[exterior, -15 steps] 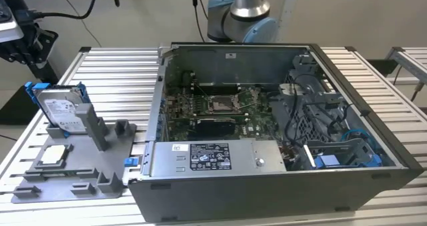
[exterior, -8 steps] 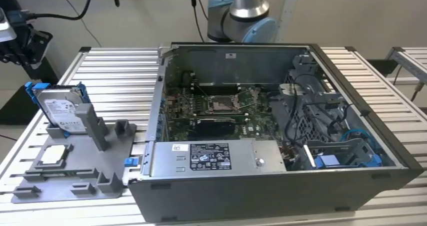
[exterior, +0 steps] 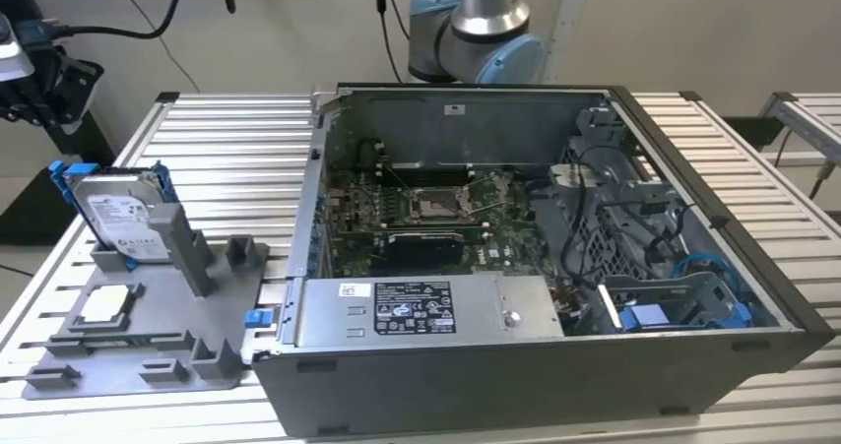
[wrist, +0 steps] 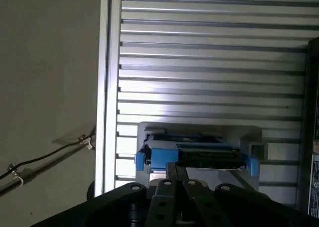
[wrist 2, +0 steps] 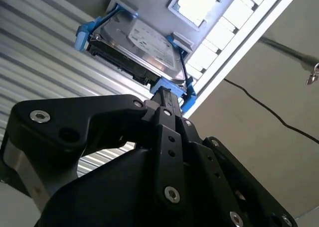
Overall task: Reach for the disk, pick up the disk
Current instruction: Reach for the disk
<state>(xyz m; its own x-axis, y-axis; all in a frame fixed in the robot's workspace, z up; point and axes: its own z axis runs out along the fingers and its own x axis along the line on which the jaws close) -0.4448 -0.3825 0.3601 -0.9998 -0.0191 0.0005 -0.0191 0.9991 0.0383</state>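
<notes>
Disk upright in grey holder, long axis near vertical

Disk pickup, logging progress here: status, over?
Gripper aimed at disk, no contact. Disk upright in grey holder, not lifted. Nothing between them.

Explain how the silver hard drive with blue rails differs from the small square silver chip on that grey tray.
The rectangular silver-grey metal hard drive stands on edge in the grey plastic tray; the flat square silver chip lies flat on it. The hard drive is clearly larger than the chip. The hard drive has blue plastic rails and a white label; the chip looks plain. Both are silvery and share that tray.
</notes>
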